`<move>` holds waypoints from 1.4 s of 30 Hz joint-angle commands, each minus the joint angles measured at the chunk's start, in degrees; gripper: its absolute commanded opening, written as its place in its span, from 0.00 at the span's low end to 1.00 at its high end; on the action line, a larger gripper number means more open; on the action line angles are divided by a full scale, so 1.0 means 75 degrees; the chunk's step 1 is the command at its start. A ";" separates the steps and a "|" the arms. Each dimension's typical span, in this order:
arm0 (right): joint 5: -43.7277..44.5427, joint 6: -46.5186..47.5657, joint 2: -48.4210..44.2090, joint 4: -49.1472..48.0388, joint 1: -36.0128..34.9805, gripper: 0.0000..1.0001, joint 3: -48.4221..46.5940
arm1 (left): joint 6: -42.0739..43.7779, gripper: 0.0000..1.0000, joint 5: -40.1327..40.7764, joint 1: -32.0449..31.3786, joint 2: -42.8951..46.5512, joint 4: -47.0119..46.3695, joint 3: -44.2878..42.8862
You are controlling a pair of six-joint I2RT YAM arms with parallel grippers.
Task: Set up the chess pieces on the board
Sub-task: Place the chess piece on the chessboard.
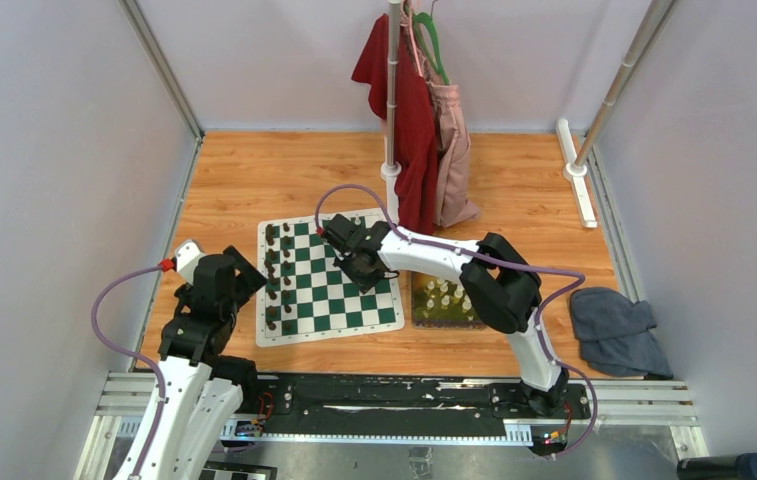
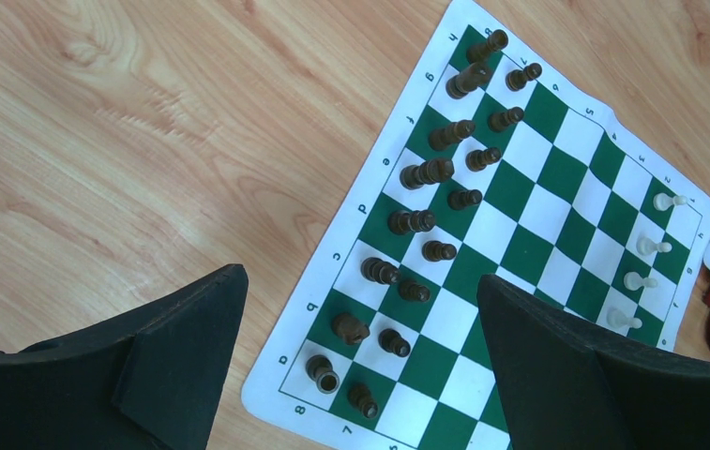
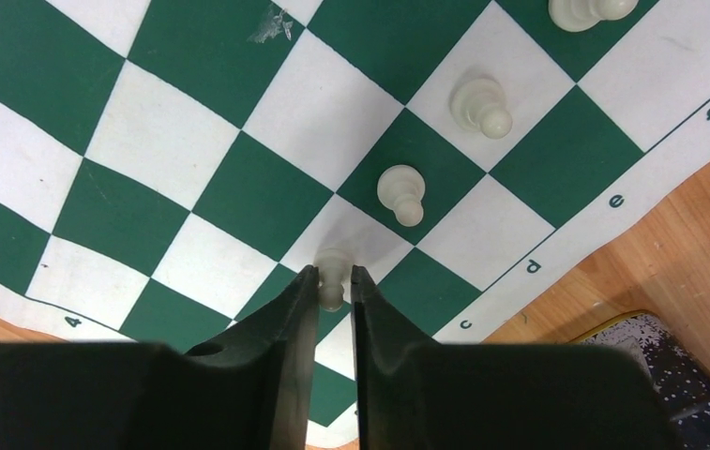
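The board (image 1: 329, 280) lies on the wooden table, with dark brown chessmen (image 1: 272, 280) in two rows along its left side. My right gripper (image 1: 332, 236) is low over the far right part of the board. In the right wrist view its fingers (image 3: 335, 279) flank a cream-white pawn (image 3: 332, 262) standing on a white square of the board (image 3: 191, 122). The fingers are slightly open, with a thin gap beside the pawn's head. Three more white pawns (image 3: 401, 192) stand in a line beyond it. My left gripper (image 2: 360, 277) hangs wide open and empty above the table beside the board's left edge.
A yellow-green tray (image 1: 415, 322) holding several white pieces sits just right of the board. A pole (image 1: 391, 100) with red and pink garments stands behind the board. A grey cloth (image 1: 614, 330) lies at the right, with a white bar (image 1: 574, 185) beyond it.
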State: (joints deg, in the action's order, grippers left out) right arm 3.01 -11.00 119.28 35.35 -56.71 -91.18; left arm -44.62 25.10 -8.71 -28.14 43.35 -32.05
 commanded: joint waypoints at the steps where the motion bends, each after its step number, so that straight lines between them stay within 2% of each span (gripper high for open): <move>1: 0.0027 -0.0056 -0.0026 0.0111 0.0074 0.27 0.0029 | -0.0089 1.00 0.0116 0.0036 0.0072 -0.0009 0.0038; 5: 0.0063 -0.0039 -0.0031 0.0138 0.0074 0.32 0.0005 | -0.0086 1.00 0.0121 0.0036 0.0072 -0.0015 0.0032; 15: 0.0148 -0.0005 -0.0098 0.0140 0.0073 0.34 -0.0041 | -0.0083 1.00 0.0121 0.0036 0.0059 -0.0018 0.0043; 23: 0.0446 0.0061 -0.0303 0.0211 0.0051 0.42 -0.0113 | -0.0068 1.00 0.0149 0.0036 0.0041 -0.0030 0.0038; 42: 0.1638 -0.0048 -0.1827 0.0546 0.0050 0.51 -0.0042 | 0.0149 1.00 -0.0051 0.0036 0.0093 -0.0167 -0.0002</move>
State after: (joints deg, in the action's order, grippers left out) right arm 11.03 -10.55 109.06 37.39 -56.71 -91.29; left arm -44.47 25.06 -8.71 -27.59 43.35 -32.05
